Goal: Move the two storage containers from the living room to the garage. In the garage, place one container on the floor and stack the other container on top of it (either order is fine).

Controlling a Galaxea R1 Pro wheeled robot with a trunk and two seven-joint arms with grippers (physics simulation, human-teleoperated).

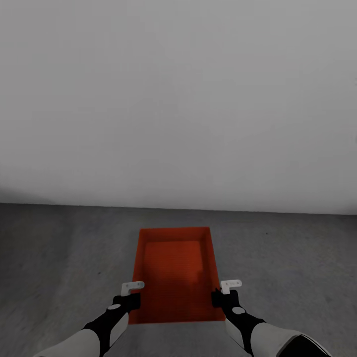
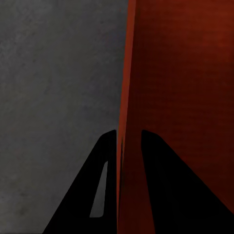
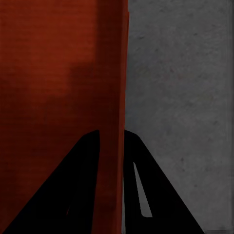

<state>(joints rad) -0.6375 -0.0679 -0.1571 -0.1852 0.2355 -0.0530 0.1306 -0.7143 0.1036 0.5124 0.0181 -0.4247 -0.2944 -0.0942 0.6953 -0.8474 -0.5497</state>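
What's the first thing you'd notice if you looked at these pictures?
The bright orange-red storage container, sitting open over the dark grey floor in front of a plain pale wall. Next, the robot's two arms holding it: the left hand pinches the tub's left wall and the right hand pinches its right wall, each with one finger inside the tub and one outside.
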